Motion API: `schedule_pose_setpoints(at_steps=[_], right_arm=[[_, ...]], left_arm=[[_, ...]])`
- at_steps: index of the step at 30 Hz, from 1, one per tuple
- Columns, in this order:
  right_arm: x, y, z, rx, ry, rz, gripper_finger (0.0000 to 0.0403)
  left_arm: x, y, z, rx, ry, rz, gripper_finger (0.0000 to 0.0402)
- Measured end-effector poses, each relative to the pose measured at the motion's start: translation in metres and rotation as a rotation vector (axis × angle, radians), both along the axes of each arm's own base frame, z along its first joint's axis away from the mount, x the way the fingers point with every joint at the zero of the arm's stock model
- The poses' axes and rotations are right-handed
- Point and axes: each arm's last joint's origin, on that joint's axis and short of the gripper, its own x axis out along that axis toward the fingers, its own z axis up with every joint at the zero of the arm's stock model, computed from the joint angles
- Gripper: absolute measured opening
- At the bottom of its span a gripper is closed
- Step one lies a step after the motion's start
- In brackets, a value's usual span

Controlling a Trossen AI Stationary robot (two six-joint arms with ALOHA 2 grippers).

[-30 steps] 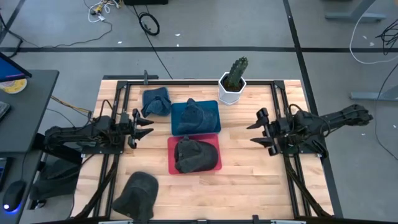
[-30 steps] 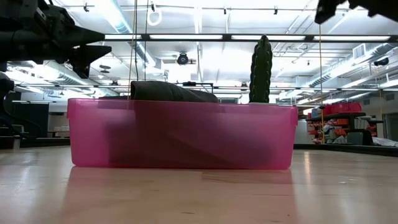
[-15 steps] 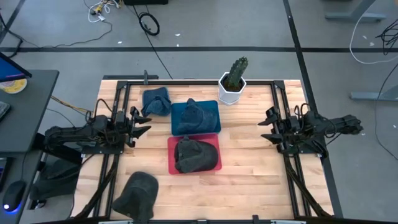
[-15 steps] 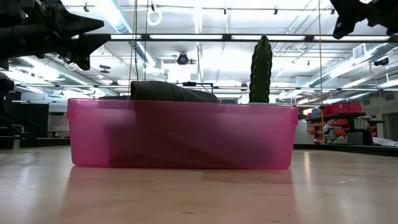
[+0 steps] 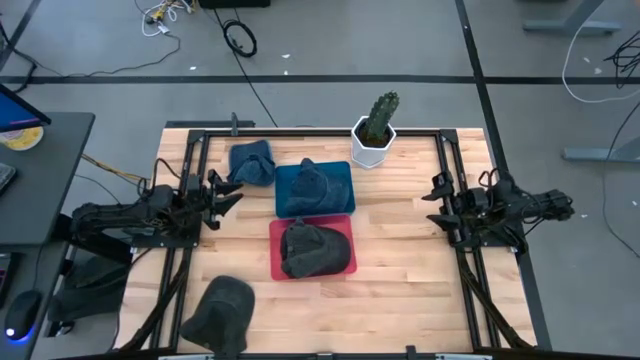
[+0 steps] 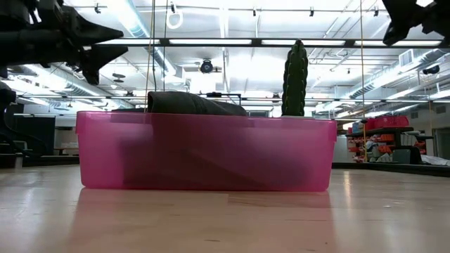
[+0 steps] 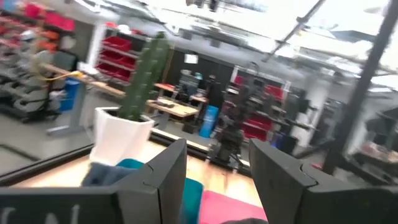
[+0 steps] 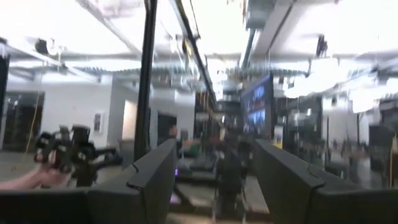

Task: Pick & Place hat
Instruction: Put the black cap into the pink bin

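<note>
The dark hat (image 5: 222, 310) lies on the desk (image 5: 400, 290) at its near left corner, probably soft and light, best pinched at a fold, while the left gripper (image 5: 222, 192) and right gripper (image 5: 436, 205) hover with fingers open, empty.

Two dark fingers (image 8: 155, 180) set apart (right gripper (image 8: 214, 177)), aimed at the room; far off, the other gripper (image 8: 68, 152).
</note>
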Motion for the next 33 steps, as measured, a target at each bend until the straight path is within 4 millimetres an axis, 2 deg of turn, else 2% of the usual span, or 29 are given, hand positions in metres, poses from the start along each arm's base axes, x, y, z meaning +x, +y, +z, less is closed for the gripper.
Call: schedule_pose_setpoints(at_steps=[3,7,11,15,25,33], right_arm=[[0.005,0.0,-0.016,-0.012,0.006,-0.009,0.0217],[0.007,-0.001,-0.019,-0.007,0.055,-0.053,0.0217],[0.011,-0.002,-0.033,-0.042,0.198,-0.089,0.0217],[0.015,-0.003,-0.056,-0.118,0.428,-0.106,0.0217],[0.017,-0.008,-0.056,-0.088,0.448,-0.158,0.0217],[0.017,-0.009,-0.056,-0.081,0.449,-0.161,0.0217]], left_arm=[[0.0,0.0,0.0,-0.012,-0.004,0.002,0.0179],[0.0,0.0,0.0,-0.018,-0.003,0.001,0.0179],[0.0,0.0,0.0,-0.026,-0.006,-0.009,0.0179],[0.0,0.0,0.0,-0.055,-0.015,-0.021,0.0179],[-0.001,-0.003,0.004,-0.04,-0.061,-0.105,0.0179],[-0.003,-0.009,0.012,0.015,-0.139,-0.298,0.0179]])
